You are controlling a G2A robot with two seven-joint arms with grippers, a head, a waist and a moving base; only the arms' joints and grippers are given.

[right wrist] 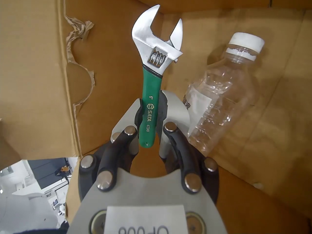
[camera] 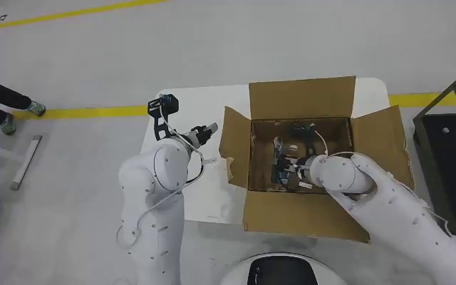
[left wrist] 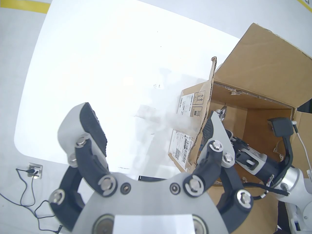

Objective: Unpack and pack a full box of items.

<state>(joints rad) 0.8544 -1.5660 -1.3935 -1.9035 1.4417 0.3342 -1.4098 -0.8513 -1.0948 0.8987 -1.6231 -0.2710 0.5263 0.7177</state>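
An open cardboard box (camera: 370,135) stands on the right part of the white table (camera: 192,107). My right gripper (right wrist: 150,113) is inside the box, shut on the green handle of an adjustable wrench (right wrist: 152,74), whose steel head points towards a box corner. A clear plastic bottle (right wrist: 219,98) with a white cap lies on the box floor beside the wrench. In the top view the right gripper (camera: 285,169) is low in the box's left half. My left gripper (left wrist: 153,125) is open and holds nothing, hovering over the table just outside the box's left flap (left wrist: 207,113).
The table (left wrist: 97,49) left of the box is bare white surface with rounded corners. A dark rack (camera: 436,149) stands off the table's right edge. Box flaps (camera: 299,214) spread out on all sides. A floor socket with a cable (left wrist: 34,170) lies beyond the table edge.
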